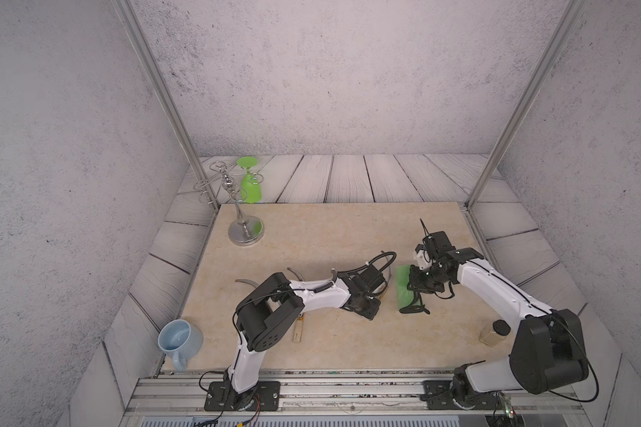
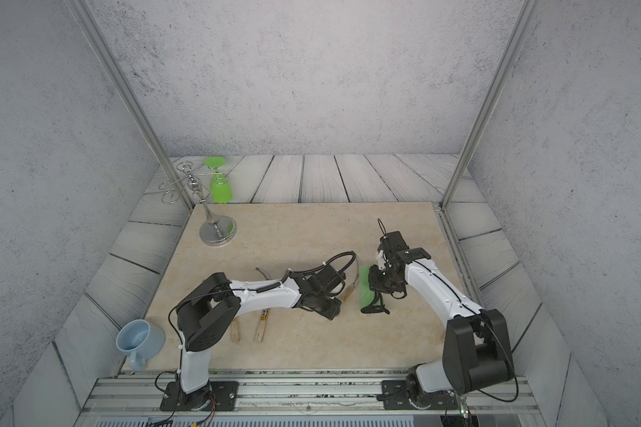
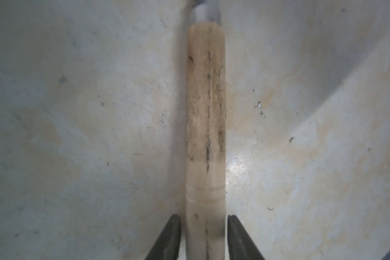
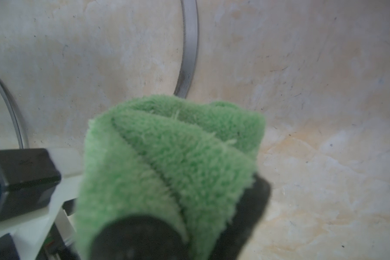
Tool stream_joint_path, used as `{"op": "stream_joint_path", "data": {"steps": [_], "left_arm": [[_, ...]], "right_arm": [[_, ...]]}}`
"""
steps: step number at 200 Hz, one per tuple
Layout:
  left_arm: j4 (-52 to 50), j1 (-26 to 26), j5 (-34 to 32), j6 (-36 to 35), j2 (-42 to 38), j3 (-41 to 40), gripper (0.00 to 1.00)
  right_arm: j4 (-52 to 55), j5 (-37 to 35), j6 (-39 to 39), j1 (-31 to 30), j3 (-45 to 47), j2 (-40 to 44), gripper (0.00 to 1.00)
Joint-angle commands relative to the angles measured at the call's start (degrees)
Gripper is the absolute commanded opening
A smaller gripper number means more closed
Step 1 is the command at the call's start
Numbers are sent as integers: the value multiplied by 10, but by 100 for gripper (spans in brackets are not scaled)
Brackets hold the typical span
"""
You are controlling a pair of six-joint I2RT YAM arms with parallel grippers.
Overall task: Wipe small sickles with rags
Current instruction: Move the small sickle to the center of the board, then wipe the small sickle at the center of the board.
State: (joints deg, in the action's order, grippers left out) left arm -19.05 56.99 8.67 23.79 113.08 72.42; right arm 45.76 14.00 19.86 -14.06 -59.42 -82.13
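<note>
Sickle handle (image 3: 205, 112) pale, dark-streaked, loose between left jaws; right jaws pinch green rag (image 4: 167, 157).

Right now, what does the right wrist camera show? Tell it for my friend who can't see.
A folded fuzzy green rag fills the middle, pinched in the right claw. Behind it, a thin curved grey sickle blade lies on the beige table.

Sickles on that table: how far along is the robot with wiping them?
Nothing shows a finished blade for certain. In hand: the right tool is clamped on the green rag, beside the plain-handled sickle, whose handle sits between the fingers of the left tool; a grip is unclear. Apparently still to do: two more sickles lie on the table, neither tool on them.
</note>
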Motion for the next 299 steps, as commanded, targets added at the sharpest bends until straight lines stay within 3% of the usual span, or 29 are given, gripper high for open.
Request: {"op": "stream_joint_path", "data": {"steps": [1, 90, 192, 244, 299], "left_arm": [[-3, -3, -2, 2, -11, -17, 35], [25, -3, -7, -5, -12, -32, 18], [138, -7, -6, 5, -36, -90, 13], [159, -6, 1, 10, -33, -97, 13], [161, -6, 11, 13, -34, -105, 13]], "right_arm": [[-11, 20, -6, 2, -19, -19, 19], [-50, 58, 19, -13, -38, -81, 19], [-106, 91, 40, -61, -25, -155, 19], [-114, 69, 35, -66, -14, -195, 18], [-93, -35, 28, -67, -33, -230, 16]]}}
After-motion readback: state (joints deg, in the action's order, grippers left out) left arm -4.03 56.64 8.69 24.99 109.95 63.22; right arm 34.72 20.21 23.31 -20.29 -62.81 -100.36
